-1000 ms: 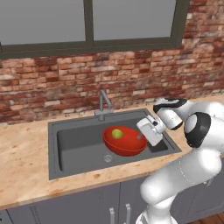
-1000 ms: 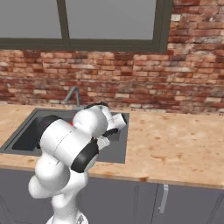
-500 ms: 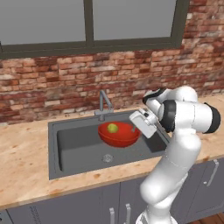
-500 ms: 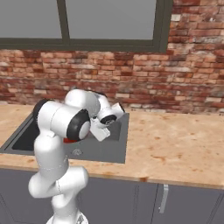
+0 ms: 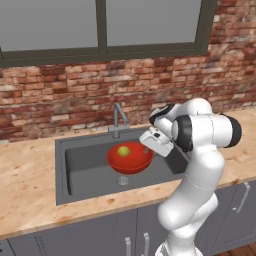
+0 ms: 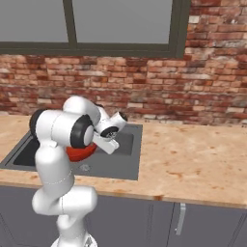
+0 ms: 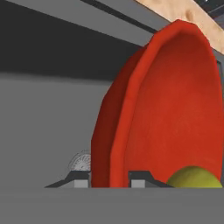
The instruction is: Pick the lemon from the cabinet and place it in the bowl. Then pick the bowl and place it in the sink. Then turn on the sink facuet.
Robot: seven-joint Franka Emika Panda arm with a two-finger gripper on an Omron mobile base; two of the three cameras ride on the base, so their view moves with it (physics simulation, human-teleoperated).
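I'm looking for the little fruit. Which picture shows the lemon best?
The left base view: the whole lemon sits in plain sight inside the red bowl. The hand view catches just its top edge; in the right base view the arm hides it.

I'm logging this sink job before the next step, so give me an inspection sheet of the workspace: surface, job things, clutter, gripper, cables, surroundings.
Surface: tan speckled counter around the sink, a dark grey basin with a round drain.
Job's things: red bowl over the basin, lemon inside it; the hand view shows the drain beyond the bowl's wall; faucet upright behind the basin, no water seen.
Clutter: nothing seen.
Gripper: gripper shut on the bowl's rim, one finger on each side of the wall.
Cables: nothing seen.
Surroundings: brick wall, window above, grey floor units below.
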